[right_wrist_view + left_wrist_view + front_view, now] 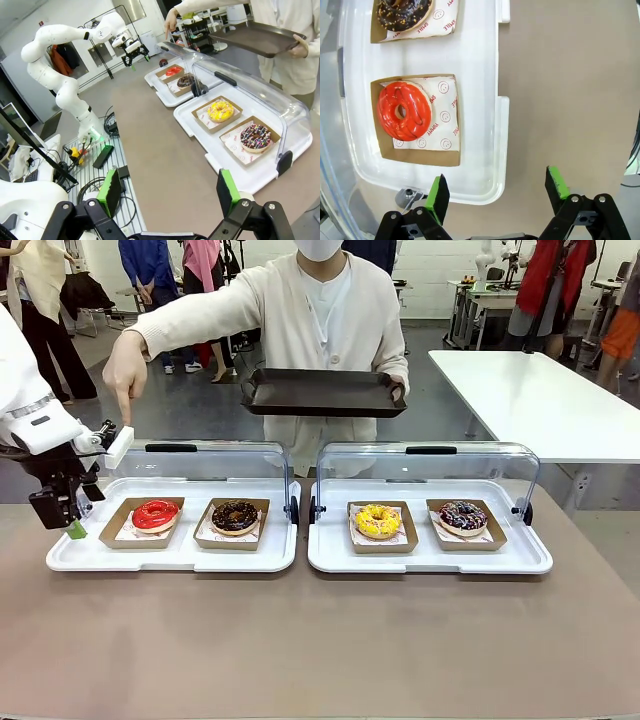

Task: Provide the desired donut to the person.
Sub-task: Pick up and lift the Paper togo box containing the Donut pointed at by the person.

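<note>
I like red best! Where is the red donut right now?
In the front view, the red donut sits at the left end of the left white tray, next to the chocolate donut and near the person's pointing hand.
</note>
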Motion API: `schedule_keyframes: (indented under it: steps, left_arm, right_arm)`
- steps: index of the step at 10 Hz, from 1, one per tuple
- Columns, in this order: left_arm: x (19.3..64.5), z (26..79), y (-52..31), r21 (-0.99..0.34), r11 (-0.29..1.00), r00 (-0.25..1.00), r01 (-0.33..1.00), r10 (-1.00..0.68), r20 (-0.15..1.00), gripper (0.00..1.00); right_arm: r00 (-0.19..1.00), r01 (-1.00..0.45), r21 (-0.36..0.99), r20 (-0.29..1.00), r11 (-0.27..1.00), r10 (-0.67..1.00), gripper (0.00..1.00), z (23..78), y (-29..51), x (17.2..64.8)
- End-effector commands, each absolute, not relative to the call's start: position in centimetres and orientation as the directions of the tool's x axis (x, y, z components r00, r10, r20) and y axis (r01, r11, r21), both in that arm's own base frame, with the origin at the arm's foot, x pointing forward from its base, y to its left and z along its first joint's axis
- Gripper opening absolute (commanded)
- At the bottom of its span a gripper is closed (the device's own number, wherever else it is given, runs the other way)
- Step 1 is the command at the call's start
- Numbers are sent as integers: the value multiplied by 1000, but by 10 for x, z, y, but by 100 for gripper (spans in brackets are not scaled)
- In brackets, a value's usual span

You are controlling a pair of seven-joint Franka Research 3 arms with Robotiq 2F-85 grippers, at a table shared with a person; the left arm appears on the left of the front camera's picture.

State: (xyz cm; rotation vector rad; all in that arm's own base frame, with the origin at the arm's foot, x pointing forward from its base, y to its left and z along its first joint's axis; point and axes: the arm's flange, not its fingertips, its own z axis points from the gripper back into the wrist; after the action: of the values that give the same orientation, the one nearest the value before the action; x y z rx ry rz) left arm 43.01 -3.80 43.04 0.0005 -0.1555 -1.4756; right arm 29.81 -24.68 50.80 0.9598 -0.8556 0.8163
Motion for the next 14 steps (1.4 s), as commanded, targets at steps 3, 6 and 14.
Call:
schedule_keyframes:
  steps: [3,6,14]
  left_arm:
    - [454,393,-43,134,2,-1,991,-1000,16,100]
    - [482,374,-42,117,26,24,993,-1000,19,100]
    - [508,334,-37,60,35,33,998,-999,31,100]
  right_arm:
    - [417,-876,339,889,343,189,100,508,-248,298]
    - [417,-876,339,889,343,189,100,508,-248,298]
    - [417,-876,339,889,343,189,100,508,-248,298]
